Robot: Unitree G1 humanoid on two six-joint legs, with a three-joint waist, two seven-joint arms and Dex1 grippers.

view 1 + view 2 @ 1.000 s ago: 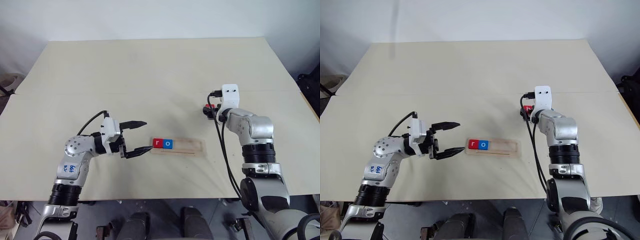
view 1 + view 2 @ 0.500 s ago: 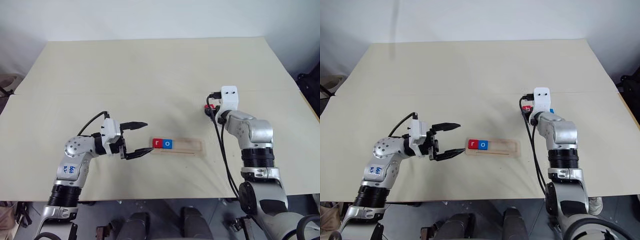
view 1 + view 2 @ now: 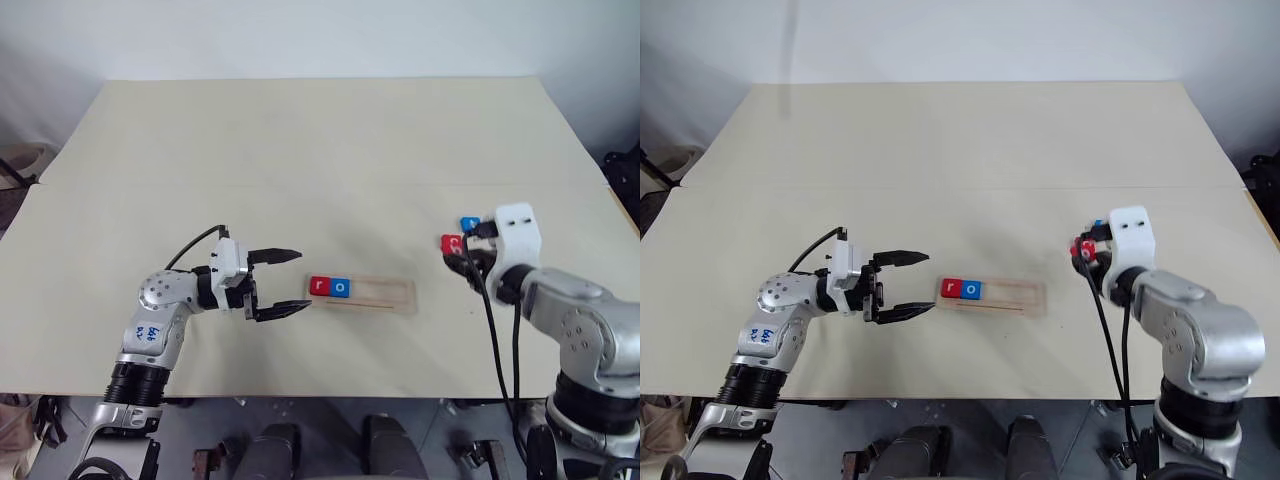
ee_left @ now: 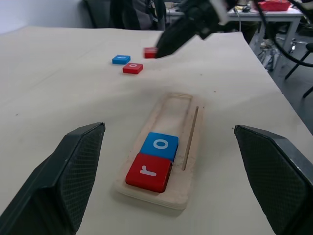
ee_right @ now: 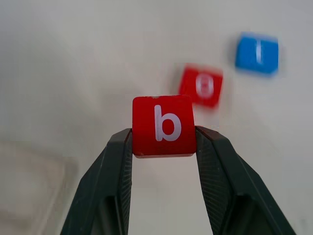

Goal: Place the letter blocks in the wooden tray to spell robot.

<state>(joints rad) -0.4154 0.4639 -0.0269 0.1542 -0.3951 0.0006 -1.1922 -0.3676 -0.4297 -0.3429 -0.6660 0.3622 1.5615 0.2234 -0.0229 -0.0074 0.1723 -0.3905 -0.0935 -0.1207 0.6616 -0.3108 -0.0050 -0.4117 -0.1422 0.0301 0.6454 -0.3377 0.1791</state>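
Observation:
My right gripper is shut on a red b block and holds it above the table, right of the wooden tray. Beyond it on the table lie a red o block and a blue block whose letter is blurred. The tray holds a red r block and a blue o block side by side at its left end; the rest of its groove is bare. My left gripper stands open and level just left of the tray, pointing at it with nothing between its fingers.
The pale tabletop stretches wide behind the tray. Its front edge runs close behind both arms. A cable hangs from my right wrist.
My right gripper has closed on the red b block and drawn back toward me and to the right with it. The left gripper has stayed beside the tray.

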